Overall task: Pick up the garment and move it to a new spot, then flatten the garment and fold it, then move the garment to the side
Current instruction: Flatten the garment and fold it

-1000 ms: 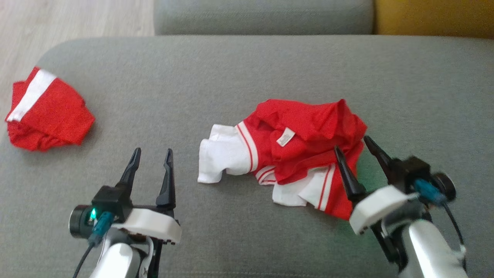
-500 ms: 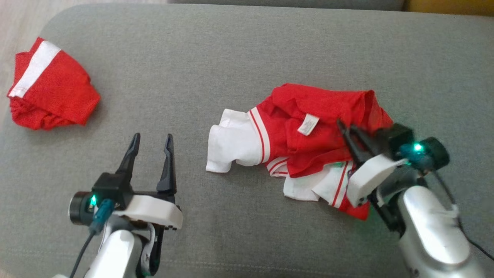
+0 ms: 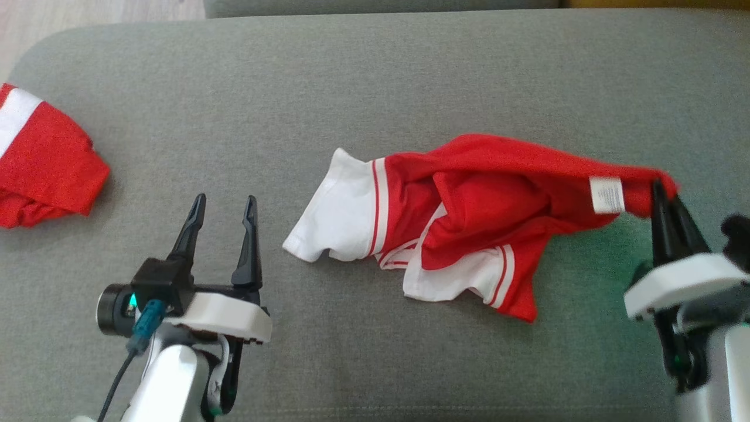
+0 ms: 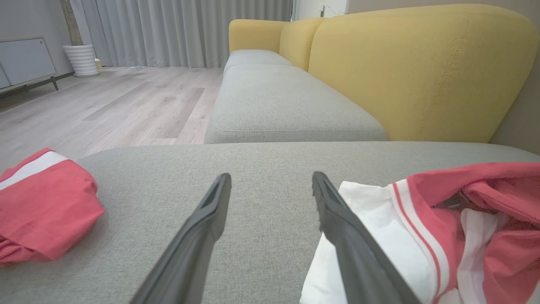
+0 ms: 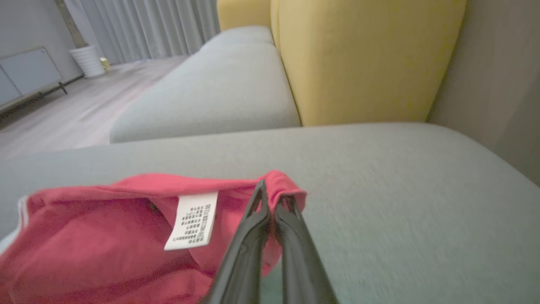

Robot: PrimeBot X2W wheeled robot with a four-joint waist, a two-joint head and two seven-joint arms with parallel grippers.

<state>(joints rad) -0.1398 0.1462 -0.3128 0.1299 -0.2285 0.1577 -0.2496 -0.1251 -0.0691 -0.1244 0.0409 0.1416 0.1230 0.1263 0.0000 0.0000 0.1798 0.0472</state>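
Pinching red-and-white shirt [image 3: 498, 199], sprawled mid-frame on grey sofa cushion [image 3: 375, 70], by its red hem at right edge with right gripper [image 3: 659, 187]; holding left gripper [image 3: 225, 202] spread and empty at lower left.

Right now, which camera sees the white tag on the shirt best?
The right wrist view: the tag hangs close and big, printed lines visible, beside the right gripper pinching the shirt. The head view shows it small, print unreadable. The left wrist view catches the shirt's sleeve end instead.
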